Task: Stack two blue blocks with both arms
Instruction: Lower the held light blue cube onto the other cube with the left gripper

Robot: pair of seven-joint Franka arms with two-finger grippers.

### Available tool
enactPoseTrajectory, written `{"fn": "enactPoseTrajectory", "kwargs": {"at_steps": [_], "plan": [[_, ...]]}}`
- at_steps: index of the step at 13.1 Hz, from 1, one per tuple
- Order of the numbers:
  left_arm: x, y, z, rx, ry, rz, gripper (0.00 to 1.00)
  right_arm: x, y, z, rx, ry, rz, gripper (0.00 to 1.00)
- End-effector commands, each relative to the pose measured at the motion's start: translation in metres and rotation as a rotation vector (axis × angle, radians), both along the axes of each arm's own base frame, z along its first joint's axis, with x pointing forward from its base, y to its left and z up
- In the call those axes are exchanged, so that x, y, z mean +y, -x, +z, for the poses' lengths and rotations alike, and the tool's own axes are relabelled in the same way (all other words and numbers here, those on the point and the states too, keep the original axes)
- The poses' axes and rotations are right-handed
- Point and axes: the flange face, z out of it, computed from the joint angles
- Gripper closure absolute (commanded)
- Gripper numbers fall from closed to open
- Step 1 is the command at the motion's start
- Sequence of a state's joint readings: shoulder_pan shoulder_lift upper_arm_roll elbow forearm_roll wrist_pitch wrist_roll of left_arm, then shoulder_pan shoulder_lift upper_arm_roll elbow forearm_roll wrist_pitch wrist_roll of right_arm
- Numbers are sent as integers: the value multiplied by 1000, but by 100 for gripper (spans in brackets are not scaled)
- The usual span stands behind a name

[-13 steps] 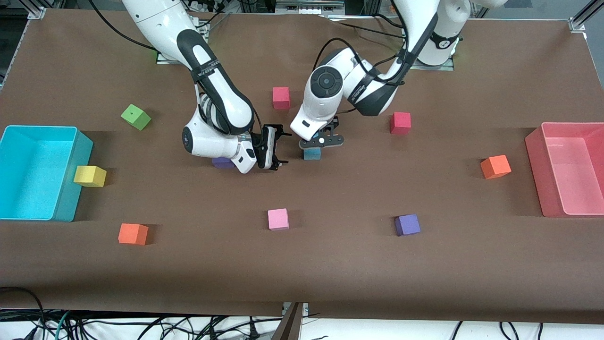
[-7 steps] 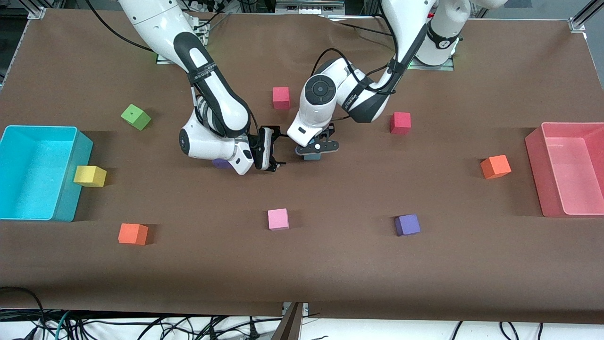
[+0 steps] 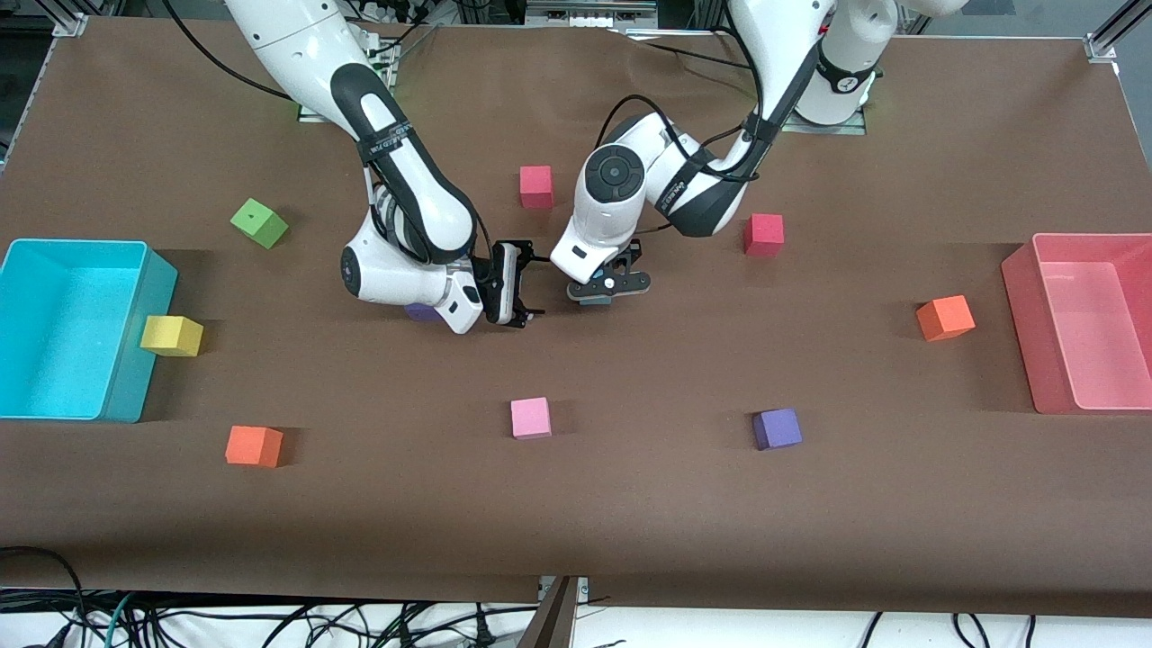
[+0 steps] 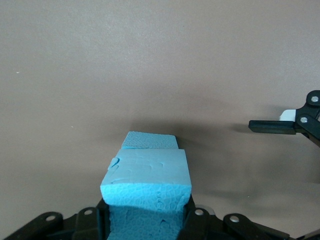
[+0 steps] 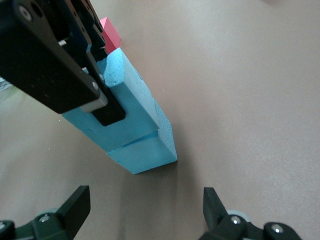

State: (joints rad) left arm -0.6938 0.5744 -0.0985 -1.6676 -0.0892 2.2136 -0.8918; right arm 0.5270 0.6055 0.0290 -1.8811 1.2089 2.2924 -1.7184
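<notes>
Jaws of the left gripper (image 3: pixel 607 290) clamp the upper blue block (image 4: pixel 147 172), a matte, pitted foam cube sitting slightly askew on the lower blue block (image 5: pixel 145 155), mid-table on the brown table (image 3: pixel 630 504). Right gripper (image 3: pixel 525 286) hovers just beside the stack, jaws spread wide, holding nothing.

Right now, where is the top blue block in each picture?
Front view: the top blue block is mostly hidden under the left gripper.
Left wrist view: it fills the lower middle, between the gripper's fingers.
Right wrist view: it sits on the bottom blue block, gripped.
Shared landmark: the bottom blue block.
</notes>
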Motion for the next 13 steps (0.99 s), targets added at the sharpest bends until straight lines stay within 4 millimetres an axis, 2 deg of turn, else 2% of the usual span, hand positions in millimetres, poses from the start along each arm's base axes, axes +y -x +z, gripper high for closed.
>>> {"fn": "enactPoseTrajectory", "kwargs": {"at_steps": [1,7,8,9,11,13], "plan": [[-3,-2,-4,-12,-19,-8,100,-2,0,0,-11,-25,3,0],[-3,-1,-14,0,-30,1,99,-2,-1,0,-14,-25,3,0],[-3,-1,-13,-1,-29,0,46,-2,-1,0,-14,-25,3,0],[-3,1,-14,1,-31,-1,0,-2,-1,0,-15,-24,4,0],[-5,1,-11,-3,-28,-4,0,-1,-1,-2,-13,-24,5,0],[-1,1,2,-7,-26,-1,0,-1,-1,-2,-13,-24,5,0]]}}
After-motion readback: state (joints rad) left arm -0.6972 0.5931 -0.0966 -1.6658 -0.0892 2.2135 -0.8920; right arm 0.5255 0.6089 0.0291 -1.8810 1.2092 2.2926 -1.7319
